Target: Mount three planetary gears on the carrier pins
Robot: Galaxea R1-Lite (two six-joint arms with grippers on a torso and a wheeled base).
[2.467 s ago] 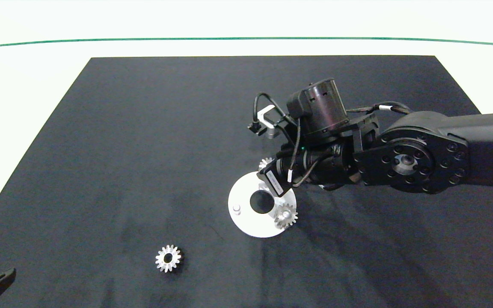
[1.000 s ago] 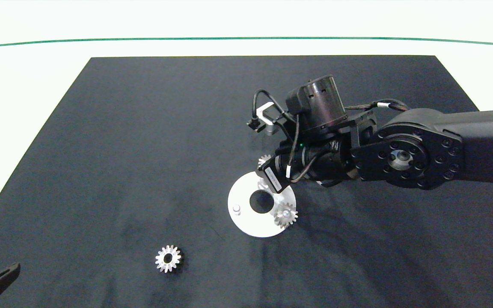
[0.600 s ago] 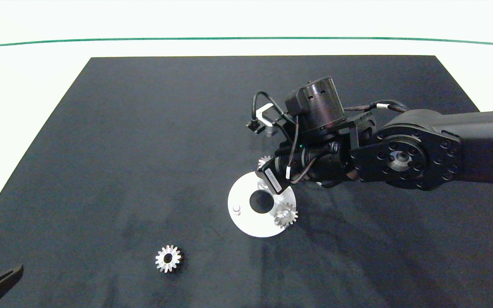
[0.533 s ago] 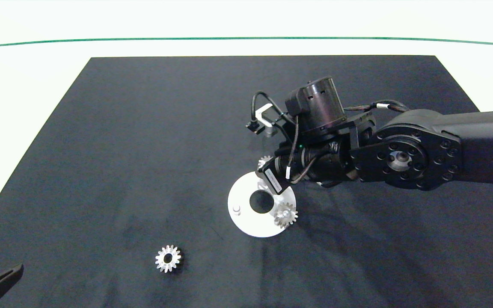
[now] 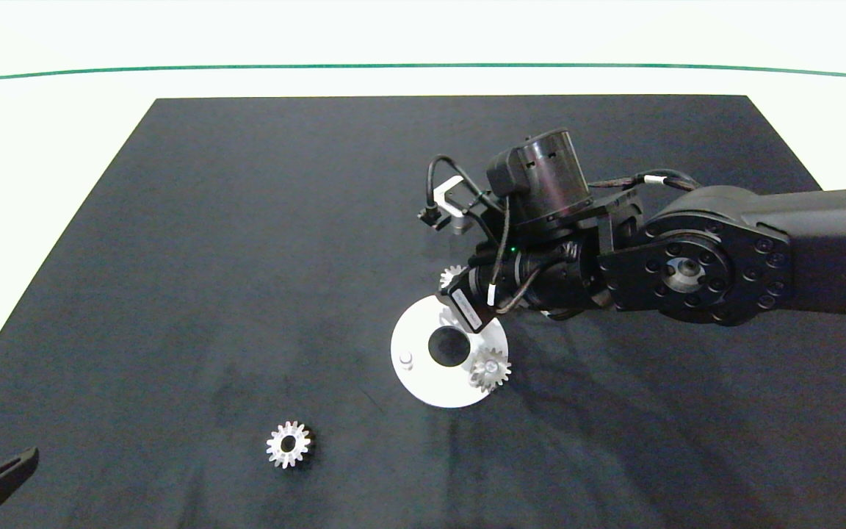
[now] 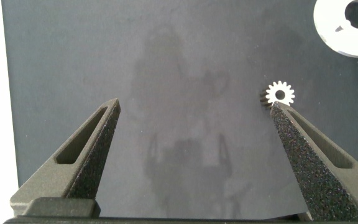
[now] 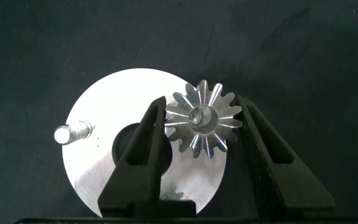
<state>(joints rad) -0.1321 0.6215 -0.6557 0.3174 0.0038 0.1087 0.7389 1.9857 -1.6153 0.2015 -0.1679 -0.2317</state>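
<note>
1. While my right hand [image 7: 197, 134] hovers over the far side of the white carrier disc [image 5: 423, 386], its two fingers sit close on either side of a planetary gear [image 7: 202, 127], gripping it by the teeth.
2. Seen from my right wrist, that gear sits over the disc with a pin tip showing in its centre hole; I cannot tell whether it is fully down.
3. One bare carrier pin [image 7: 71, 132] stands on the disc beside the big centre hole.
4. A second gear [image 5: 490, 370] is already seated on the near-right pin.
5. From above, my own right wrist and its cables cover the far pin, so only a few teeth of the held gear peek out.
6. The third gear [image 5: 288, 444] lies flat on the black counter [image 5: 247, 220], well apart from the disc.
7. My left hand [image 6: 194, 109] waits at the near-left corner, fingers wide apart and holding nothing; that loose gear lies just beyond one fingertip.
</note>
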